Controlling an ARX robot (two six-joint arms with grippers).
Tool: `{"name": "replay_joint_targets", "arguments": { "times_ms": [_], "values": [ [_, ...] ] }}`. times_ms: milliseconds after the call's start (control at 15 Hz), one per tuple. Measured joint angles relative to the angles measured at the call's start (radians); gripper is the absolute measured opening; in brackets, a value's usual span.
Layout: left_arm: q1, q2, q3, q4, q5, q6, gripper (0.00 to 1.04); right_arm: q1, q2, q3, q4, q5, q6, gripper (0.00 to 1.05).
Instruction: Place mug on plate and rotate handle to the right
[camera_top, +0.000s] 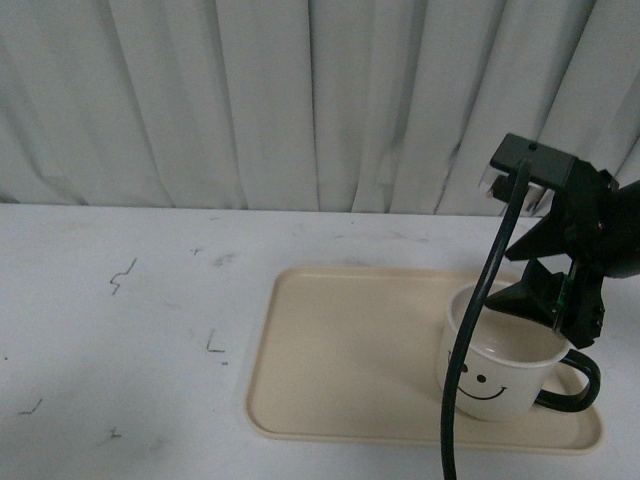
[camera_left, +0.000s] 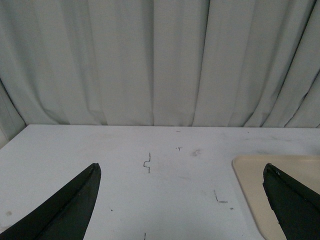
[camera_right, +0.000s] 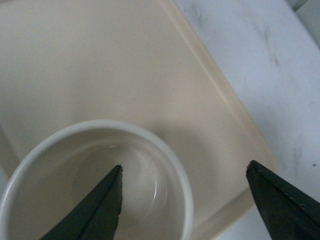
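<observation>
Cream-white ceramic mug (camera_top: 500, 370) sits on beige rectangular plate (camera_top: 340, 350), black loop handle (camera_top: 575, 385) right; right pincer (camera_right: 185, 200) spread astride rim, apparently released; left pincer (camera_left: 182, 200) apart, idle.

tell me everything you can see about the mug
The mug is cream-white and glossy, cylindrical, with a black smiley face toward the camera and a black loop handle pointing right. It stands upright and looks empty, at the plate's front right. The right hand is open over it, one finger above its opening, one outside.
</observation>
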Motion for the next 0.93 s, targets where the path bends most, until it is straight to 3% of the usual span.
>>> {"name": "replay_joint_targets", "arguments": {
  "times_ms": [133,467,533,733,800,867,933],
  "values": [
    [0.000,0.000,0.000,0.000,0.000,0.000,0.98,0.000,-0.077,-0.023,0.047,-0.037,0.006,0.99],
    [0.000,0.000,0.000,0.000,0.000,0.000,0.98,-0.013,-0.233,-0.130,0.193,-0.126,0.063,0.98],
    [0.000,0.000,0.000,0.000,0.000,0.000,0.98,-0.012,-0.334,-0.207,0.301,-0.107,0.111,0.98],
    [0.000,0.000,0.000,0.000,0.000,0.000,0.98,0.096,-0.666,-0.563,0.863,0.200,0.326,0.98],
    [0.000,0.000,0.000,0.000,0.000,0.000,0.98,0.111,-0.683,-0.596,0.888,0.436,0.492,0.87],
    [0.000,0.000,0.000,0.000,0.000,0.000,0.98,0.063,-0.803,-0.770,0.924,0.602,0.764,0.55],
    [0.000,0.000,0.000,0.000,0.000,0.000,0.98,0.044,-0.871,-0.834,0.940,0.582,0.809,0.36]
  ]
}}
